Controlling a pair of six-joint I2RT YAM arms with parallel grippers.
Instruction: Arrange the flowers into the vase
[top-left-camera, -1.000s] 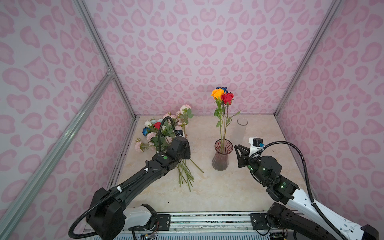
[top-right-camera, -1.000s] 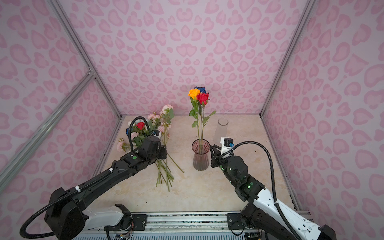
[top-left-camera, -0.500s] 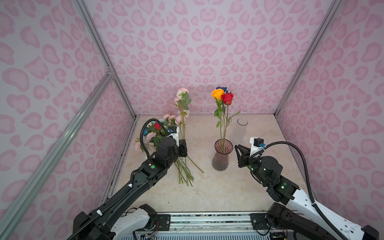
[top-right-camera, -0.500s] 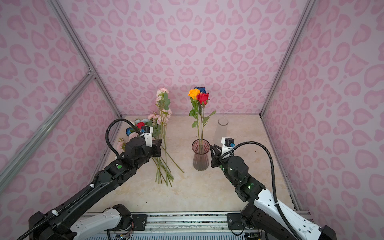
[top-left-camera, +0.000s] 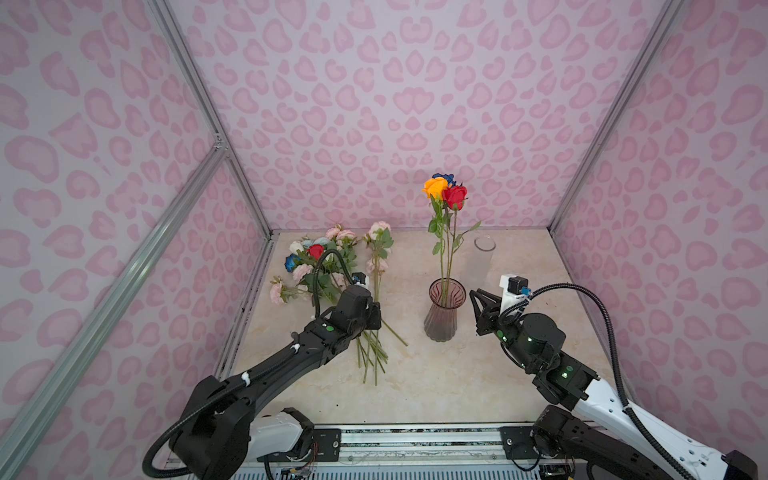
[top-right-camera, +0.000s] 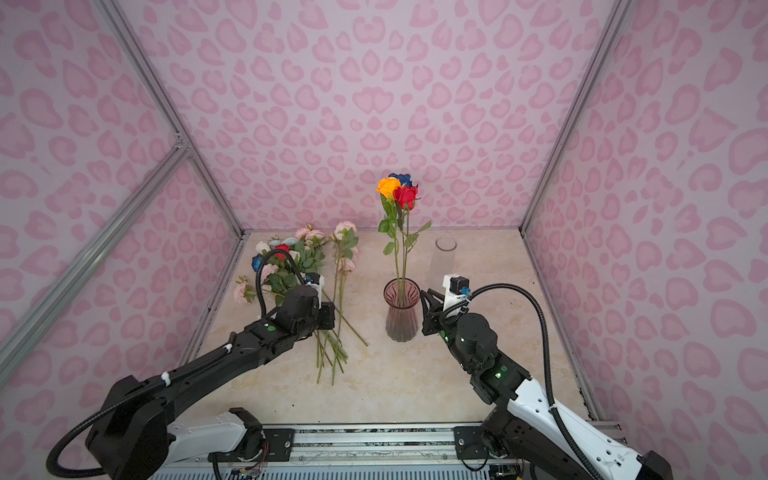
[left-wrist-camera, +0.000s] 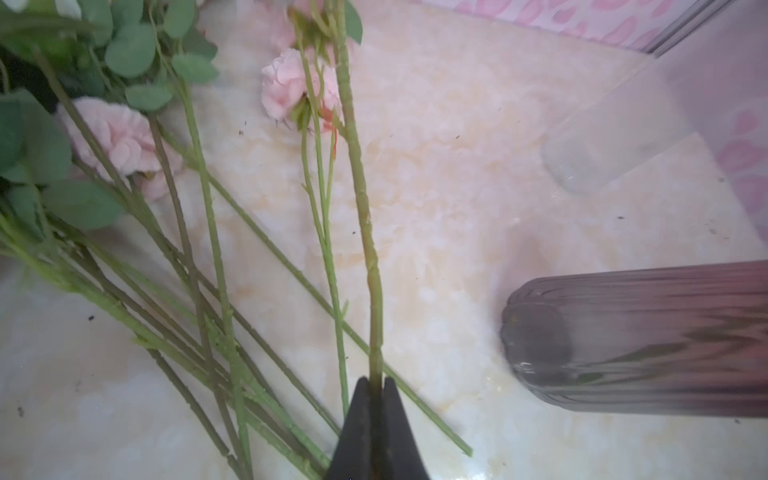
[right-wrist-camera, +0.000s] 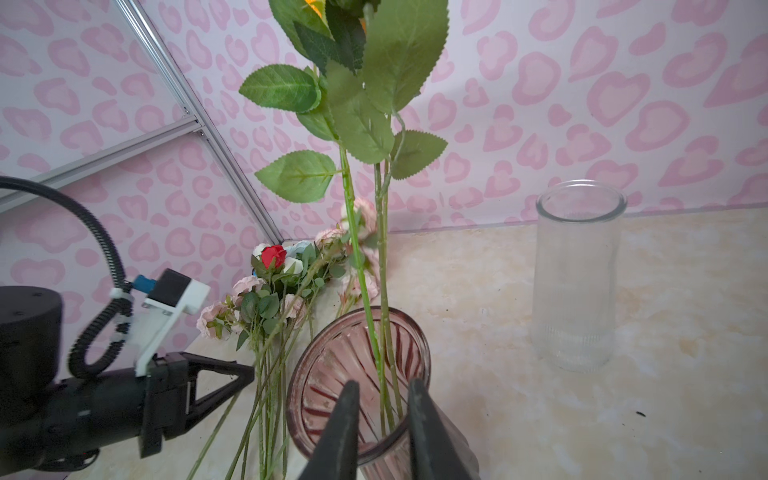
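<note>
Firmly pinching pale pink flower stem (left-wrist-camera: 361, 199) with left gripper (left-wrist-camera: 374, 380); raise upright over purple vase (top-left-camera: 442, 316) (with right gripper (right-wrist-camera: 383, 384) narrowly parted, empty).

Walls (top-left-camera: 374, 104): pale lilac, darker pink leopard-blotch print. Worktop (top-left-camera: 436, 382): cream marble, beige veining. Vase (top-left-camera: 442, 311): smoky purple-pink glass, vertical ribs. In the vase: orange head (top-left-camera: 434, 188), red head (top-left-camera: 456, 197), dark blue head (top-left-camera: 445, 178), green stems and leaves. Left of the vase in both top views, loose flowers (top-left-camera: 320, 266): pale pink, red, blue, white and light blue heads, green stems. Behind the vase: clear glass cylinder (top-left-camera: 482, 257). Left end effector (left-wrist-camera: 376, 386) black, on the green stem of a pale pink spray (top-left-camera: 379, 230). Right end effector (right-wrist-camera: 382, 390) black. Left arm (top-left-camera: 270, 374) black; right arm (top-left-camera: 536, 349) black, white near its base.
</note>
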